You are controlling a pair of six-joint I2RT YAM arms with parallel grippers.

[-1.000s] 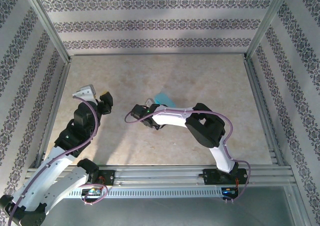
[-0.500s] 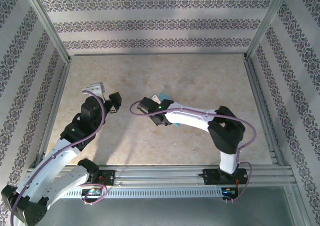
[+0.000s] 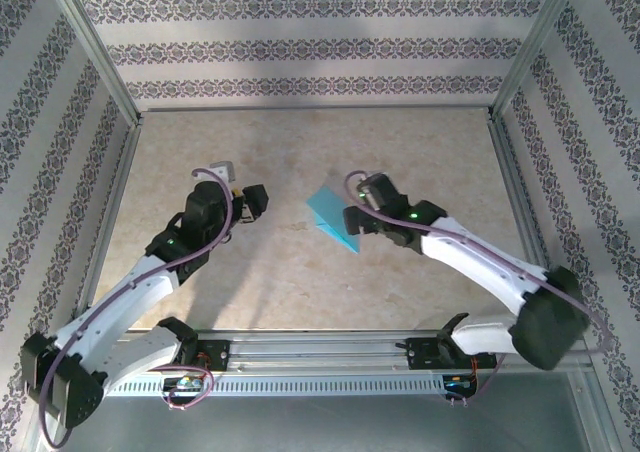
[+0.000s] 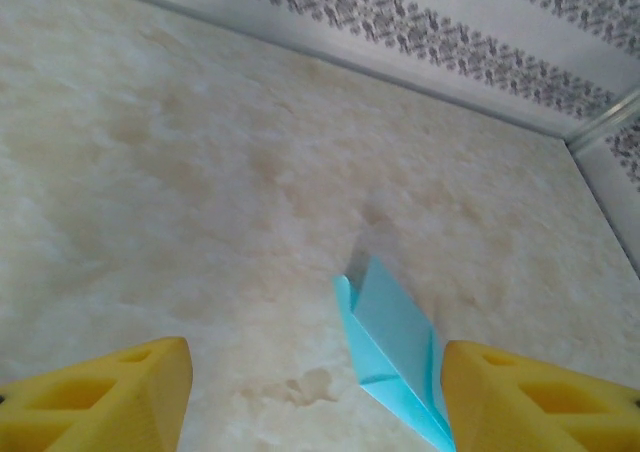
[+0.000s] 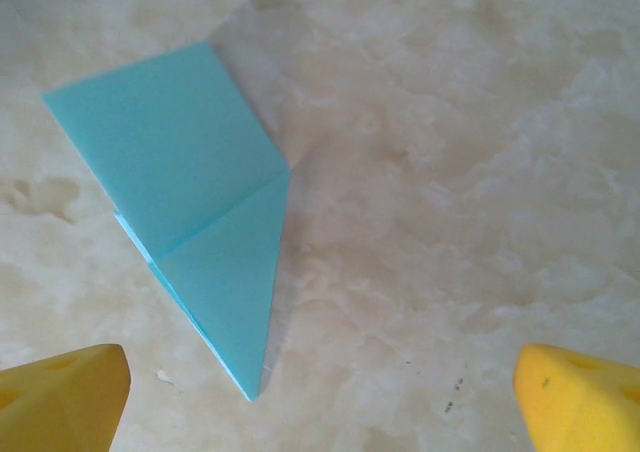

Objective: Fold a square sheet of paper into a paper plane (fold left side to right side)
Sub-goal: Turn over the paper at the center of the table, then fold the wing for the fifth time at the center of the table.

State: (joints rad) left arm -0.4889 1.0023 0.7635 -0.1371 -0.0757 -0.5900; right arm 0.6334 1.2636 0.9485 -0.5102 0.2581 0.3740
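Nearest the bases, the left gripper (image 4: 315, 397) has its yellow fingers (image 4: 100, 402) spread wide with nothing between them. The right gripper (image 5: 320, 392) is likewise spread as wide as the view shows and holds nothing. Neither touches the paper.

The turquoise paper (image 5: 190, 202) lies flat on the marbled table (image 3: 430, 152), between the two grippers. It sits just ahead of the right gripper and toward its left finger, with the sharp tip pointing back at that gripper. From the left wrist it lies ahead, toward the right finger, the near tip running down beside that finger's inner edge; whether the two touch cannot be told there. From overhead they stand apart.

The sheet is no longer square. It is a narrow, pointed shape, with a broad four-sided flap at the end far from the right gripper and a slim triangle at the near end, one crease crossing between them. Stacked edges show along its side, so several folds appear done. From the left wrist one flap seems to lift slightly rather than lie pressed.

By my judgement the task is well along but not finished. The body is narrowed to a dart, yet no spread wings show, and the lifting flap probably wants pressing. Beyond the paper the table runs bare to the patterned back wall (image 3: 320, 47).
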